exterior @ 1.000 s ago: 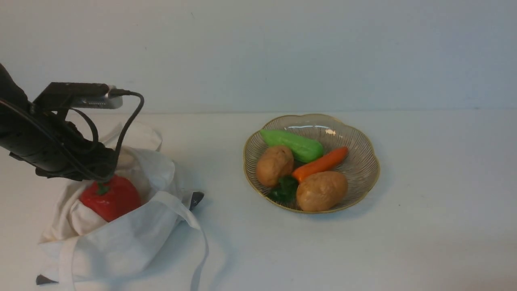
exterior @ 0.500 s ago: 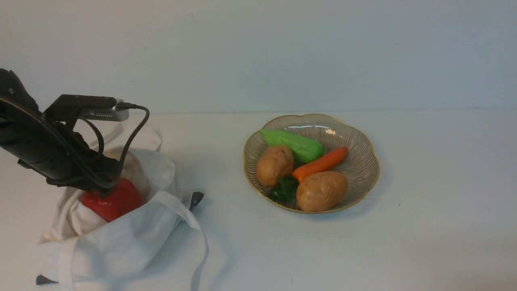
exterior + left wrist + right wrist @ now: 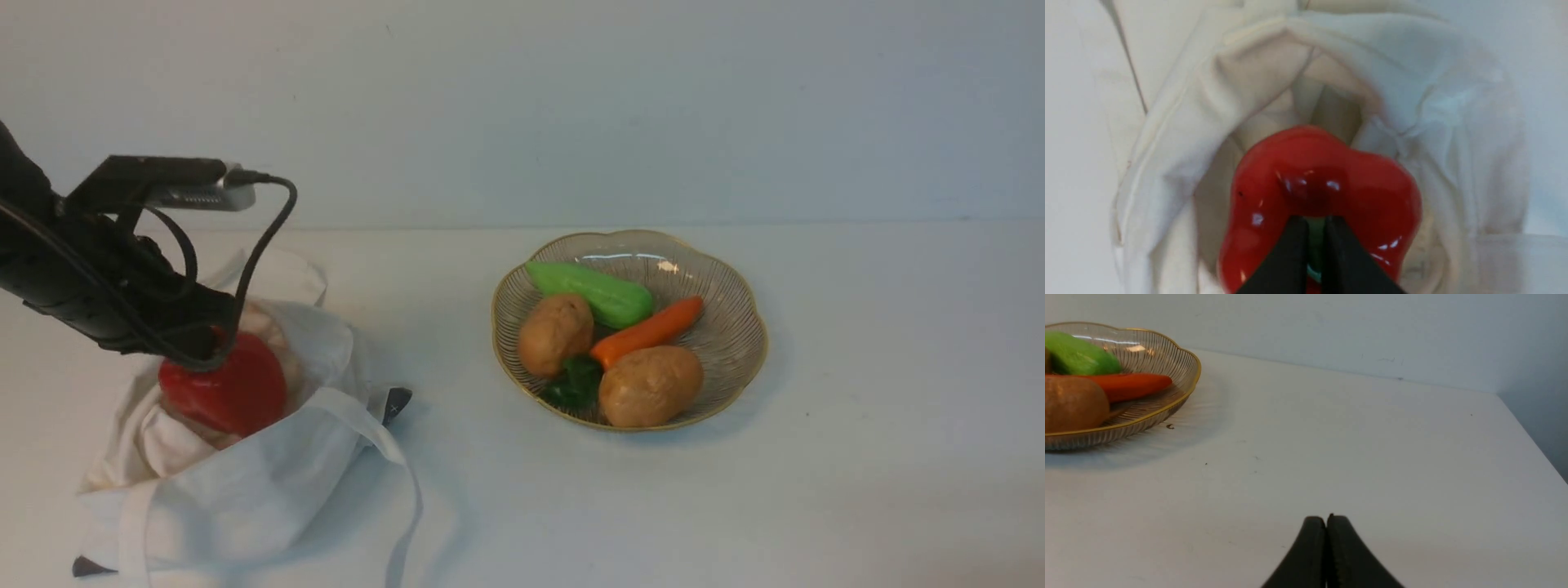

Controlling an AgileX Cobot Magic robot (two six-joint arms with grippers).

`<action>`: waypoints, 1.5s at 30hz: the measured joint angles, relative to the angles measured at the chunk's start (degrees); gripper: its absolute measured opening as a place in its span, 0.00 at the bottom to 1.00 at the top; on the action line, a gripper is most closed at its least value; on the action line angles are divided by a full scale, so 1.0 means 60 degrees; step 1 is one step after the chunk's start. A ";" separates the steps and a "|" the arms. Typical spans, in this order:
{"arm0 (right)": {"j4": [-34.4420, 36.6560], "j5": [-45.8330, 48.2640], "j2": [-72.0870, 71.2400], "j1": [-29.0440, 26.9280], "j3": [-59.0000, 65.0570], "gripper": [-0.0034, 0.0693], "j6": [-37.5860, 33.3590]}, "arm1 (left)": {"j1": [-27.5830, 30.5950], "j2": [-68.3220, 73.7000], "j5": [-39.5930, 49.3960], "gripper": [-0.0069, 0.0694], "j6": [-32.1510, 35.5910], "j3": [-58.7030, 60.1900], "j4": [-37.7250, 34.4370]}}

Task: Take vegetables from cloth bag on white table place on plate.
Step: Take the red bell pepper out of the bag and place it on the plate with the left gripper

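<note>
At the mouth of the cloth bag [image 3: 245,490] we had our left gripper [image 3: 1315,223] clamped on the stem [image 3: 1315,250] of the red bell pepper [image 3: 233,392], so picking was in hand and next we needed a clean lift toward the plate [image 3: 731,327].

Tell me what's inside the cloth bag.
The red bell pepper is in the open mouth of the cloth bag, gripped at its top by the left hand. Around it only bare fabric shows. The bag's bottom under the pepper is covered, so anything there can't be seen.
</note>
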 joint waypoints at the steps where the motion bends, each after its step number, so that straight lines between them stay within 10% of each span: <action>1: 0.0000 0.0000 0.0000 0.0000 0.0000 0.03 0.0000 | -0.0151 -0.0224 0.0055 0.11 0.0000 0.0000 -0.0030; 18: 0.0000 0.0000 0.0000 0.0000 0.0000 0.03 0.0000 | -0.4441 0.0089 -0.0048 0.11 -0.0948 -0.2710 -0.0360; 45: 0.0000 0.0000 0.0000 0.0000 0.0000 0.03 0.0000 | -0.6037 0.6136 -0.0055 0.12 -0.1785 -0.8372 -0.1034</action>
